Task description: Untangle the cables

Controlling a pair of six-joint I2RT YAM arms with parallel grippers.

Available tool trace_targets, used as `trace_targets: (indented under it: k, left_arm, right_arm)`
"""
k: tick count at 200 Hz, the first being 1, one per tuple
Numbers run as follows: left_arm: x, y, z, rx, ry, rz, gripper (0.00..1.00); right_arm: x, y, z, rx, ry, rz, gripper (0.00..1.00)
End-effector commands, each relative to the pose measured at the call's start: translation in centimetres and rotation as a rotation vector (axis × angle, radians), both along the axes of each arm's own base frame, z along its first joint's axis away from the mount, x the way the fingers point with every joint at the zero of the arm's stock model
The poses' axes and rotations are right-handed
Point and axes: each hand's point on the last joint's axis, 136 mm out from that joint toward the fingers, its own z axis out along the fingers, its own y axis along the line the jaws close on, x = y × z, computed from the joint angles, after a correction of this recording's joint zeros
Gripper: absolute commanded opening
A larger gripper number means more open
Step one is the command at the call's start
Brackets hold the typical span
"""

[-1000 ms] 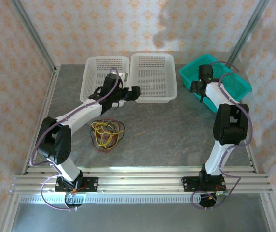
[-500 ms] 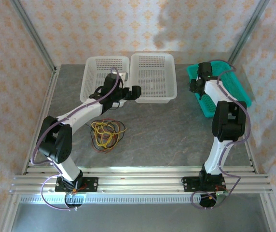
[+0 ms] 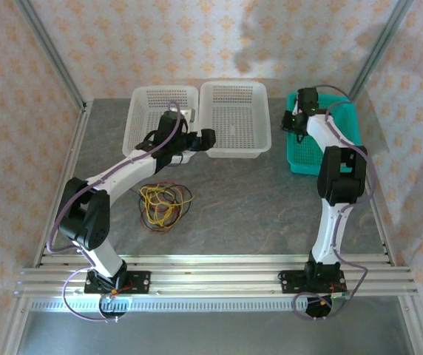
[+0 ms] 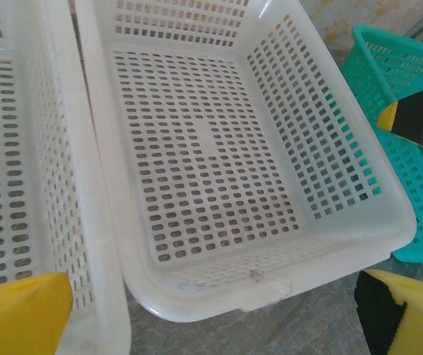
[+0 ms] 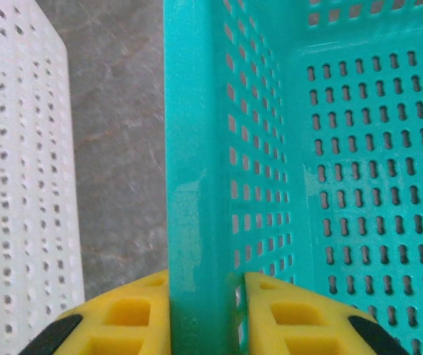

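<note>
Grey stone-patterned table (image 3: 256, 200). Two white perforated baskets side by side on it, rims touching. Right white basket (image 4: 219, 170) straight ahead of the left fingers (image 4: 19, 314), in line with the gap between them. Left white basket (image 4: 12, 148) just beyond the left-hand pad. Teal basket (image 5: 359, 148) on the table, one wall clamped between the right fingers (image 5: 123, 325). Tangle of red, yellow and black cables (image 3: 163, 203) on bare table behind the left fingers, well apart from all baskets.

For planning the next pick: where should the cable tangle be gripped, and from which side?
Probably an outer dark loop at the right edge of the cable tangle, from above: it lies flat on the table, and that loop stands clear of the yellow core.
</note>
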Motion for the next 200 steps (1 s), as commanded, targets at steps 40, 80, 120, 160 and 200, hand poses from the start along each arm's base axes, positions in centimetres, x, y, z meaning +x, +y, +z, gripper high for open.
trace_targets:
  k: [40,80,120,160,200]
  left_arm:
    - [0.9,1.6,1.6,-0.055,-0.017,0.05,0.99]
    - [1.3,2.4,1.6,-0.064,-0.013,0.068,0.99]
    - [1.7,3.4,2.5,-0.081,-0.028,0.086,0.99]
    - [2.5,5.1,2.4,-0.092,-0.027,0.126,0.99]
    - [5.0,7.9,0.8,-0.107,0.021,0.227,0.99]
  right_arm:
    - [5.1,3.9,1.8,0.144,-0.078,0.07,0.23]
    - [7.0,5.1,2.6,0.23,-0.106,0.076,0.3]
    - [7.9,4.9,5.8,0.231,-0.166,0.062,0.5]
    - [7.5,5.1,7.0,0.254,-0.182,0.07,0.74]
    - [6.9,6.0,5.3,0.289,-0.137,0.105,0.95]
